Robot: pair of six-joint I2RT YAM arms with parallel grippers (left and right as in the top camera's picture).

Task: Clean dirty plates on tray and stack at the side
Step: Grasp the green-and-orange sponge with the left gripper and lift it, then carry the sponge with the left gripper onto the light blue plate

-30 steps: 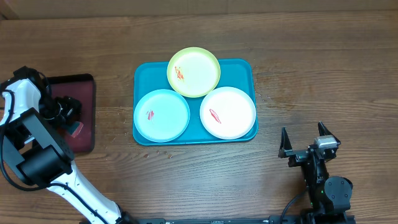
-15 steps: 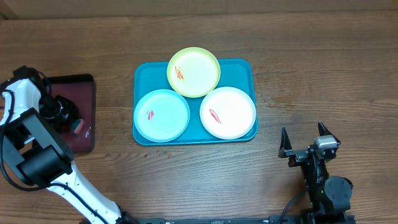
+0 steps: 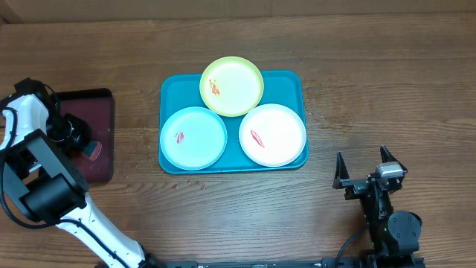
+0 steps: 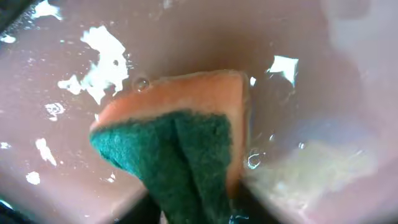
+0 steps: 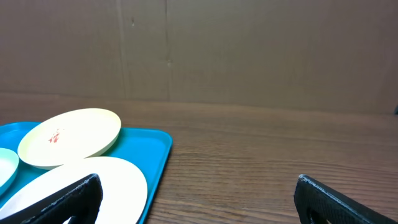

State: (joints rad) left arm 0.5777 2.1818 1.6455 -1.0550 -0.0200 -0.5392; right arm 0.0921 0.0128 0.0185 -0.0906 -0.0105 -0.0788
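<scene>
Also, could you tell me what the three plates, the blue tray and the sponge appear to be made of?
Yellow-green plate, light blue plate, white plate: likely plastic, smooth, thin even rims.
Tray: probably moulded plastic, uniform turquoise, rounded raised rim.
Sponge: soft orange foam backed by green fibrous scouring pad, creased where it bends.

Left gripper point(image 3: 82, 144) has closed.
I see jaws that stood wide a second ago now pinching the sponge point(image 4: 180, 118), which has buckled.
</scene>
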